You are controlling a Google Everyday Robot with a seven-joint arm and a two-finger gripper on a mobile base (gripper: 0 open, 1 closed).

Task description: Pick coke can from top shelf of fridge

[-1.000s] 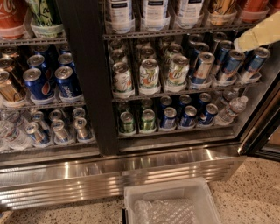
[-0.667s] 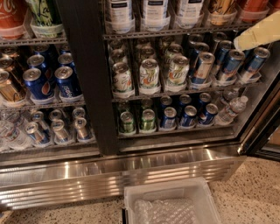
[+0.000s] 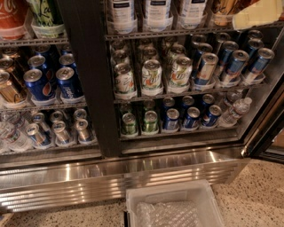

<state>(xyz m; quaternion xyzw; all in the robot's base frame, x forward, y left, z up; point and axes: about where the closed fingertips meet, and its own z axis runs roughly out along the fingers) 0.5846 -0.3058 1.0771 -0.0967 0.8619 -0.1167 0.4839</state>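
A red Coca-Cola container (image 3: 11,15) stands at the top left, cut off by the frame edge, on the highest wire rack in view (image 3: 31,42) of the black-framed fridge (image 3: 84,88). Next to it is a green-white can (image 3: 44,15). My gripper (image 3: 259,13) shows only as a cream-coloured piece in the top right corner, in front of the right section's upper rack (image 3: 177,32). It is far from the red container and touches nothing that I can see.
A wide black centre post splits the fridge. Blue Pepsi cans (image 3: 37,82) sit mid left, green-white cans (image 3: 151,75) and slim blue-silver cans (image 3: 233,64) mid right. A ribbed steel base (image 3: 111,177) runs below. A white bin (image 3: 173,206) stands on the speckled floor.
The cream-coloured gripper piece at the top right has moved up, closer to the frame's top edge. The cans and racks have not moved.
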